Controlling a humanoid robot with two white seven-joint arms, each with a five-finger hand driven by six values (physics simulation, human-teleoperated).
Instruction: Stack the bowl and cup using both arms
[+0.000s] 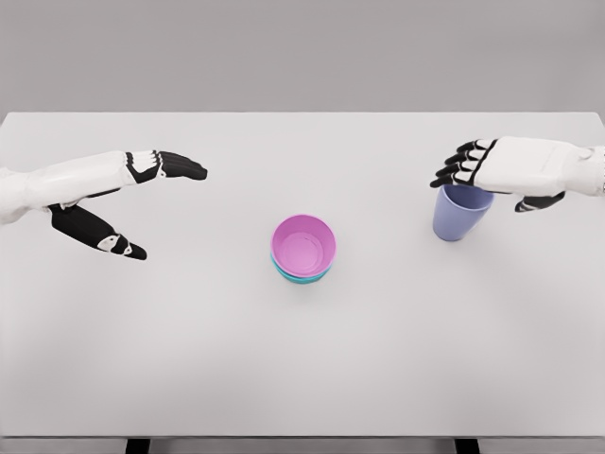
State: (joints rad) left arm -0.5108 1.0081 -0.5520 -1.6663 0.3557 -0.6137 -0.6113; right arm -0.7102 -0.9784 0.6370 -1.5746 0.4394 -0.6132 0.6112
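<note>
A pink cup [303, 244] sits nested in a teal bowl [302, 278] at the middle of the white table [302, 378]; only the teal rim shows under it. A lavender-blue cup [458, 217] stands upright on the table at the right. My right hand [484, 189] hovers right over its rim and hides only the far edge of the opening, fingers stretched out to the left, thumb off to the cup's right and apart from it. My left hand [170, 213] is at the left, open, thumb spread low, holding nothing, well left of the pink cup.
The table's far edge [302, 113] runs across the top, with a grey wall behind it. Two dark table legs show at the bottom edge.
</note>
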